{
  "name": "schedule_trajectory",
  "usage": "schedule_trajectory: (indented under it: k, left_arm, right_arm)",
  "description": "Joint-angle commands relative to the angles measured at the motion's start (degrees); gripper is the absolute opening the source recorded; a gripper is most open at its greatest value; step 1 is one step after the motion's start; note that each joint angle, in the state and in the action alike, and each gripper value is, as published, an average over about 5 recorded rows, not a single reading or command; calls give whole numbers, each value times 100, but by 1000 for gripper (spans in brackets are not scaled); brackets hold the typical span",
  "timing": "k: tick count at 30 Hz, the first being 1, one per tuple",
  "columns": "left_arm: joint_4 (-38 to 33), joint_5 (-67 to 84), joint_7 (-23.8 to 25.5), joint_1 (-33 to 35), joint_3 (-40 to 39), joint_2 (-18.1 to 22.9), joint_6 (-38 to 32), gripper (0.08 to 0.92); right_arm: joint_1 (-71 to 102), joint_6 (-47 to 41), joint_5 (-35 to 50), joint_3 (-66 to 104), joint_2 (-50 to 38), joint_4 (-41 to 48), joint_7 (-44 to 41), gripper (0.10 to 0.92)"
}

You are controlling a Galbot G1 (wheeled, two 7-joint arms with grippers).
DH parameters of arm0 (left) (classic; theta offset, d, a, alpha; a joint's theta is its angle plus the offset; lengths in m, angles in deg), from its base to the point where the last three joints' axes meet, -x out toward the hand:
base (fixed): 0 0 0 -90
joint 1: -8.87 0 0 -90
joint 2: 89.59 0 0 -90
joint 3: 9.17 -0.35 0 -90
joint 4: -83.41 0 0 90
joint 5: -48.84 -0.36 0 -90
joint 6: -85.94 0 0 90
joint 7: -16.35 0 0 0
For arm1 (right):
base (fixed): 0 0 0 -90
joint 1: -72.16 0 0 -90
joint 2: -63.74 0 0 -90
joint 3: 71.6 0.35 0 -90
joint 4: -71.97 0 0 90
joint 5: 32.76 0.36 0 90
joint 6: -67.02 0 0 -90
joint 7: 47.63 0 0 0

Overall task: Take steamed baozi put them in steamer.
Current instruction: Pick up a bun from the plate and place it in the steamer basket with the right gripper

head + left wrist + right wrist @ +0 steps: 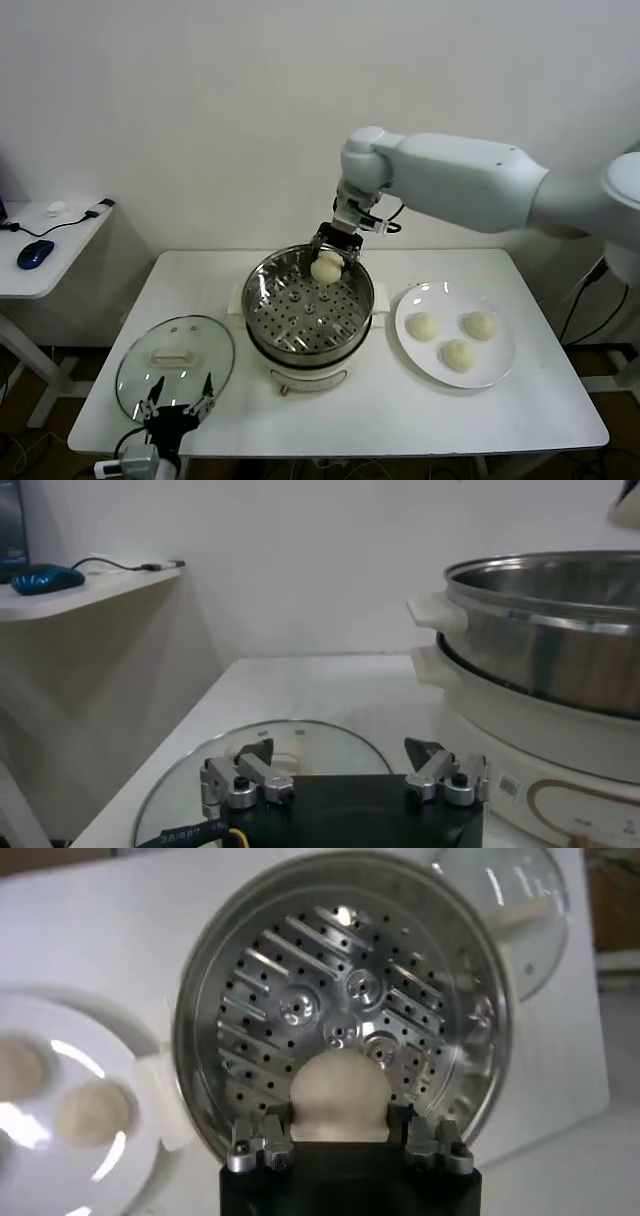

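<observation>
Right gripper (328,262) holds a baozi (326,268) above the steamer (310,310); three baozi (457,354) wait on a plate (498,367).

White wall (200,100), white table (540,400), side desk (60,250)

right tool (331,262): arm extended forward, fingers clamped | left tool (178,405): parked low, fingers spread

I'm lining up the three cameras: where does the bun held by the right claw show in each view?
Head view: bun in the right claw, over the steamer's far rim.
Left wrist view: bun partly in it, cut off at the top right corner, above the steamer.
Right wrist view: bun between the claw's fingers, above the perforated tray.
Shared landmark: the steamer.
</observation>
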Motion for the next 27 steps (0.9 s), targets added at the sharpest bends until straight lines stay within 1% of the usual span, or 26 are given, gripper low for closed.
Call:
schedule_trajectory:
  k: [1, 6, 12, 15, 18, 21, 24, 25, 27]
  left_arm:
    - [4, -12, -7, 5, 5, -5, -4, 823]
    - [35, -2, -28, -20, -2, -3, -3, 823]
    - [89, 10, -58, -64, -7, -4, -7, 823]
    - [90, 17, -61, -71, -8, -10, -5, 823]
    - [91, 24, -69, -83, -7, -15, -6, 823]
    - [85, 28, -78, -88, -11, -11, -4, 823]
    - [54, 26, -88, -70, -15, -1, -6, 823]
    - [40, 24, -89, -62, -14, 3, -7, 823]
    - [0, 20, -88, -41, -10, 13, -5, 823]
  right_arm:
    - [988, 945, -1449, 638, 533, 1218, 448, 628]
    - [1209, 980, -1552, 839, 731, 1611, 714, 634]
    - [1319, 1026, -1585, 934, 925, 1940, 722, 659]
    - [1309, 1041, -1494, 935, 974, 1987, 775, 698]
    - [1172, 1048, -1208, 820, 924, 1835, 789, 759]
    - [879, 1018, -765, 672, 734, 1481, 696, 805]
    - [234, 973, 56, 374, 372, 948, 284, 820]
    - [-60, 913, 481, 178, 212, 776, 120, 822]
    - [-795, 651, 1640, -370, -144, 452, -183, 822]
